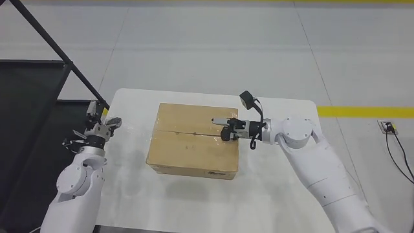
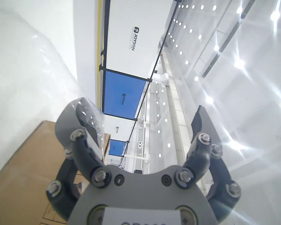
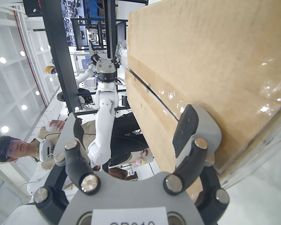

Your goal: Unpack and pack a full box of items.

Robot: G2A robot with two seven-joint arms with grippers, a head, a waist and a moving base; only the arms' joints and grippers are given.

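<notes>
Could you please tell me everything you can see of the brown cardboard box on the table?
The brown rectangular cardboard box sits flat near the middle of the white table. Its two top flaps are folded shut and meet at a dark centre seam under glossy clear tape. Small dark print marks one side wall. The open right gripper is at the seam's end, one finger seemingly lying on the top. The open left gripper stands clear of the box.

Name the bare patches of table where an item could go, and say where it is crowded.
Bare: the table strip between the box and the left claw, and the band between the box and the near edge. Crowded: the box's right end, where the right claw hangs over its top.
</notes>
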